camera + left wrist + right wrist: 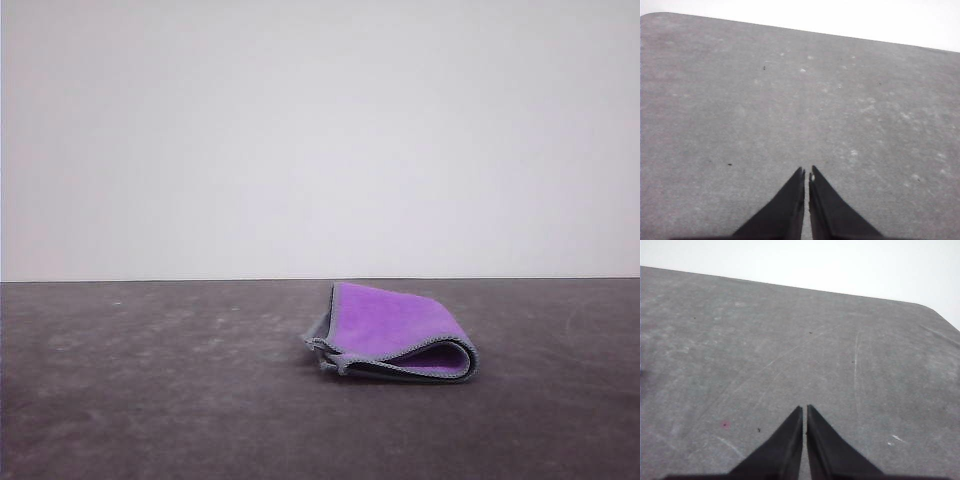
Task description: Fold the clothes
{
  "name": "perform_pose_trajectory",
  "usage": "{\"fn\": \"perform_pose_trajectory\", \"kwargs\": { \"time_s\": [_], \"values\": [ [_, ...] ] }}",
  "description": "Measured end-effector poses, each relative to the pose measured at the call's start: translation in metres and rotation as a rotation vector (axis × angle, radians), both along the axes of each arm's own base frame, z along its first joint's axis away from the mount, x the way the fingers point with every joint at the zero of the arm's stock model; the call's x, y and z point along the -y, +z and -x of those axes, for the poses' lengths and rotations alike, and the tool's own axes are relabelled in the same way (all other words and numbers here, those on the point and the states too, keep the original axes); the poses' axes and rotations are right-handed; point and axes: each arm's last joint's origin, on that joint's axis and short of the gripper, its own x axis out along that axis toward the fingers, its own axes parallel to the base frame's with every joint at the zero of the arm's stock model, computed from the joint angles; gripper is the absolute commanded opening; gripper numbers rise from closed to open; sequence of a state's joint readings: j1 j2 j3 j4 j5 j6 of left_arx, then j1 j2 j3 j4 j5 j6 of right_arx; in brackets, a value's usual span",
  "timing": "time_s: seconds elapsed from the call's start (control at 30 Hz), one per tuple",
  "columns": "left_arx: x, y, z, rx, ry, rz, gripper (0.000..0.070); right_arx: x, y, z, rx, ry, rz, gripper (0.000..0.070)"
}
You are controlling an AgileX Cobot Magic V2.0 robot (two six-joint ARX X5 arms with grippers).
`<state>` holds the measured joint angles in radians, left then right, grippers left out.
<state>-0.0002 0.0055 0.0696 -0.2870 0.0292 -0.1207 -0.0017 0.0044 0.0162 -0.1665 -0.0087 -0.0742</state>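
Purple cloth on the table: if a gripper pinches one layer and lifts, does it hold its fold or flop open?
Likely flops: the cloth is soft, its fold a loose rounded loop rather than a crease. Probably light, since it lies thin and low on the table. A push would likely bunch it, as the corner nearest the table's middle is already puckered.

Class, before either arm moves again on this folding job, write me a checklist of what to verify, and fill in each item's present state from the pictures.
1. Cloth folded over, purple side out, grey stitched edge showing: ok.
2. Edges lined up neatly: not ok; the corner nearest the table's left side looks bunched.
3. Cloth fully on the table, away from its edges: ok in the front view.
4. Left gripper free of the cloth: ok; it is shut above bare table.
5. Right gripper free of the cloth: ok; shut, nothing between its fingers.
6. Number of folds done: cannot tell.
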Motion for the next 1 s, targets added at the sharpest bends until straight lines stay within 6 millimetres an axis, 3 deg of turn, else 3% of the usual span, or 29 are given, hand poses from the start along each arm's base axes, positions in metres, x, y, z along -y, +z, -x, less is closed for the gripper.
{"fn": "perform_pose_trajectory", "kwargs": {
  "time_s": [1.0],
  "values": [
    [0.0003,-0.0024,-0.0039,0.069,-0.001,-0.001,0.0004,0.0001,0.0,0.0,0.0,-0.003,0.001,0.0012]
  ]
}}
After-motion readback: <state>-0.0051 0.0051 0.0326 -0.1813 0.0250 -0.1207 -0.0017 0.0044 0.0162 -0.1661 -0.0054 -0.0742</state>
